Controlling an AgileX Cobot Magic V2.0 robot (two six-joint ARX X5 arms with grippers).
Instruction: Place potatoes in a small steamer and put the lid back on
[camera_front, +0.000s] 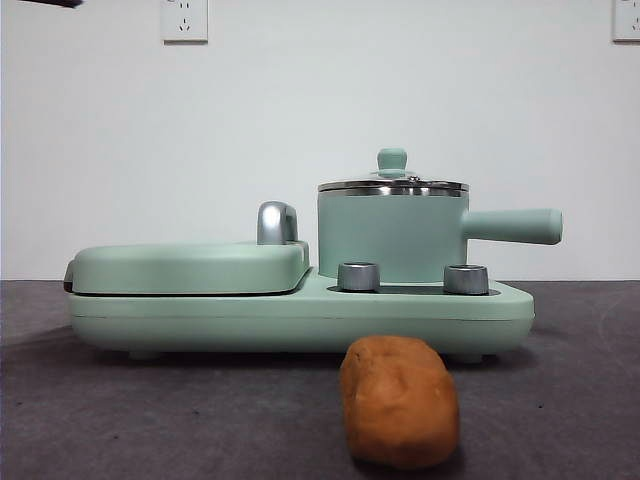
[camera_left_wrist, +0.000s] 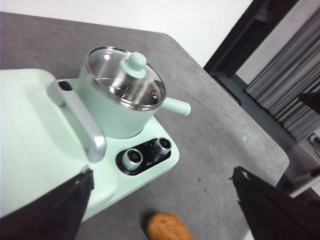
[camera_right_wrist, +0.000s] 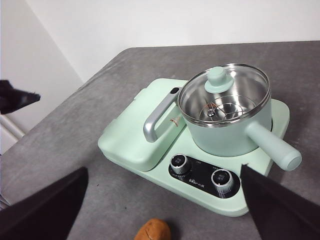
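Potato-wise, one orange-brown, oblong, matte lump is seen lying on the grey table, just in front of the mint-green cooker base. On the left part of that base a flat mint-green hinged grill plate is closed, with a steel handle. On the right part the mint-green cylindrical steamer pot is set, covered by its round steel-rimmed lid. Both grippers, left and right, are held above, jaws spread wide, nothing grasped.
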